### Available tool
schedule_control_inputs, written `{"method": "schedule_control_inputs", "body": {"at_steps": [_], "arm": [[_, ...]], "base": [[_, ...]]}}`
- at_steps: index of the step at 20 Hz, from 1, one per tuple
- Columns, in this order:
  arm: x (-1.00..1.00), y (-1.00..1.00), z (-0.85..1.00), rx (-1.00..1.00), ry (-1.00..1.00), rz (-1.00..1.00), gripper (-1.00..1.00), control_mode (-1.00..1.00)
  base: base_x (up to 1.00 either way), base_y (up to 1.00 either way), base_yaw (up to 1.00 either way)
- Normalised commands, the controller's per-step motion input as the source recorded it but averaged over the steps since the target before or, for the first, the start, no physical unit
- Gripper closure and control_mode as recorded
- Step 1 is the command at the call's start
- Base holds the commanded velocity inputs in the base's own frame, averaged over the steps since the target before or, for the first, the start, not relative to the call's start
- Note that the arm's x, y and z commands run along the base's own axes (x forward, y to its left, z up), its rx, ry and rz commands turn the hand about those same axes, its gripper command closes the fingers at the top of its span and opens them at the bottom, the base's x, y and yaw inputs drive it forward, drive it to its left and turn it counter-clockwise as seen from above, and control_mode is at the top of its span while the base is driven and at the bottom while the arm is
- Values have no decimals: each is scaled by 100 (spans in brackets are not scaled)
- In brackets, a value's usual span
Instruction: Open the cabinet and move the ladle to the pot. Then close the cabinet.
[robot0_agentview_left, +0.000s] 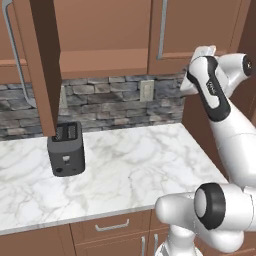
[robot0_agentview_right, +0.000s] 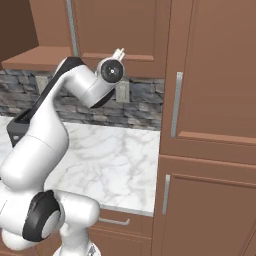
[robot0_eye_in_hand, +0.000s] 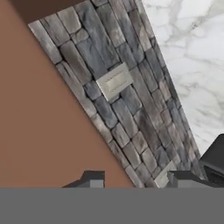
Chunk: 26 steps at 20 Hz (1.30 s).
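Swinging wide, cabinet (robot0_agentview_left: 42, 65) door edge overhangs toaster (robot0_agentview_left: 66, 149), seemingly apart

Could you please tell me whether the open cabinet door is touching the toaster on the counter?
Cannot tell. In the left base view, the open cabinet door's bottom edge overlaps the toaster's top, so no gap or contact shows plainly.

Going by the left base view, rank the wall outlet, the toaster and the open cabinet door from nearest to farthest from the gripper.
1. Wall outlet: on the stone backsplash, just left of the gripper.
2. Toaster: on the marble counter, far left and lower.
3. Open cabinet door: swung out at the far left, about as far as the toaster; too close to call.
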Motion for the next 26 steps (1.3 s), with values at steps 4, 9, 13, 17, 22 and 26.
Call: {"method": "schedule_control_inputs", "body": {"at_steps": [4,9,13,17,22,26], "arm": [[-19,17,-22,3,-2,0,-100,-100],[-78,23,-6,-1,-33,0,-100,-100],[-29,3,30,0,-17,-2,-100,-100],[-49,-5,22,4,0,-6,-100,-100],[-67,-13,45,6,10,-7,-100,-100],[-73,-11,52,10,28,-8,-100,-100]], "base": [[0,0,0],[0,0,0],[0,0,0],[0,0,0],[0,0,0],[0,0,0]]}}
